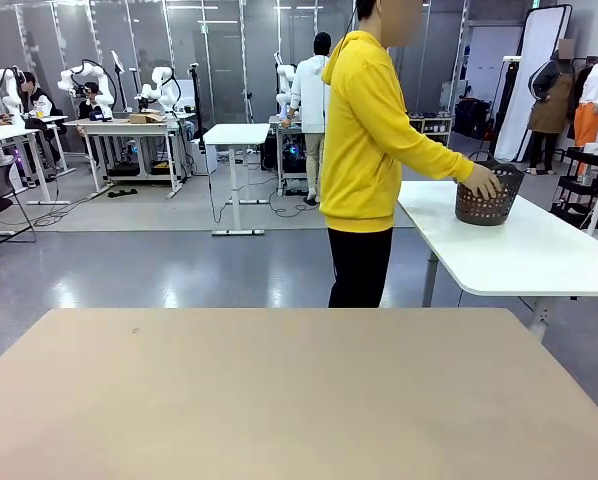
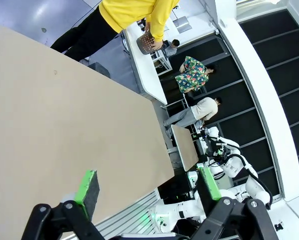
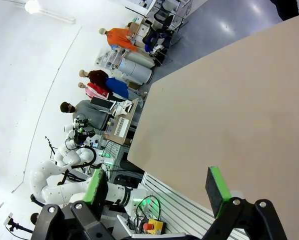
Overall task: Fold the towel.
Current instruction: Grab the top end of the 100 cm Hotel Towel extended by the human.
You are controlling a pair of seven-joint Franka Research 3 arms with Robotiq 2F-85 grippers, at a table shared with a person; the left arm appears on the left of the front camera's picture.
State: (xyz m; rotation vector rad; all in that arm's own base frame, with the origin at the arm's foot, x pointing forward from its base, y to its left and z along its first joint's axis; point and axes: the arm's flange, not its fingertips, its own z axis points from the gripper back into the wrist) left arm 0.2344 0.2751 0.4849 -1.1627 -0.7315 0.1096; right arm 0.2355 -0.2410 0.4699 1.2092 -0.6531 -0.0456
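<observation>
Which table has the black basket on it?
The white table at the right, where the person's hand touches the basket, not the tan table nearest the camera.

Basket (image 1: pixel 491 207) contents hidden behind its wall; person (image 1: pixel 364 150) feet behind table (image 1: pixel 279 400); left gripper (image 2: pixel 146 176) base cut off.

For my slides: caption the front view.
A person in yellow holds a black basket on the white side table beyond the tan worktable.

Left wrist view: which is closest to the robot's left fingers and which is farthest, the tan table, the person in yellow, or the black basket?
1. Tan table, close below the left fingers.
2. Person in yellow, at its far edge.
3. Black basket, beyond, on the white table.
</observation>
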